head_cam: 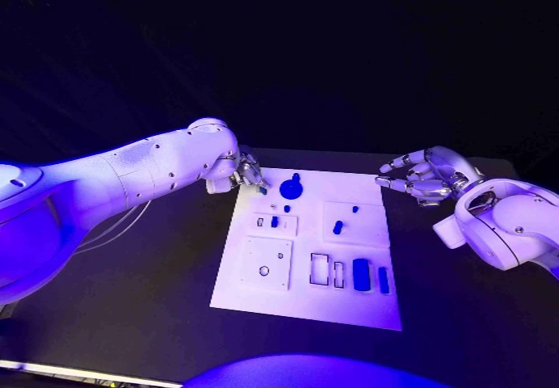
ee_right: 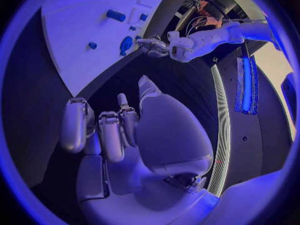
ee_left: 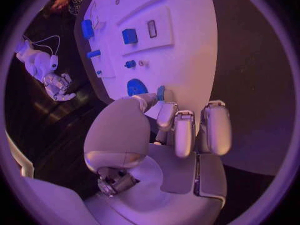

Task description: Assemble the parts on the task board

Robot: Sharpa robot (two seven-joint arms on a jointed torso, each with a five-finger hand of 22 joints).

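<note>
The left hand [head_cam: 245, 172] is seen at the far left corner of the task board [head_cam: 305, 303], its fingers curled over the board's edge; in the left wrist view a small blue part [ee_left: 160, 92] is pinched between its fingertips [ee_left: 166, 116]. A round blue part [head_cam: 292, 189] lies on the board just beside that hand. Further blue parts are set in the board's recesses, among them a long one [head_cam: 361, 274] near the front. The right hand [head_cam: 422, 179] is held above the black table [head_cam: 116, 307] off the board's far right corner, its fingers bent apart and nothing held in it.
</note>
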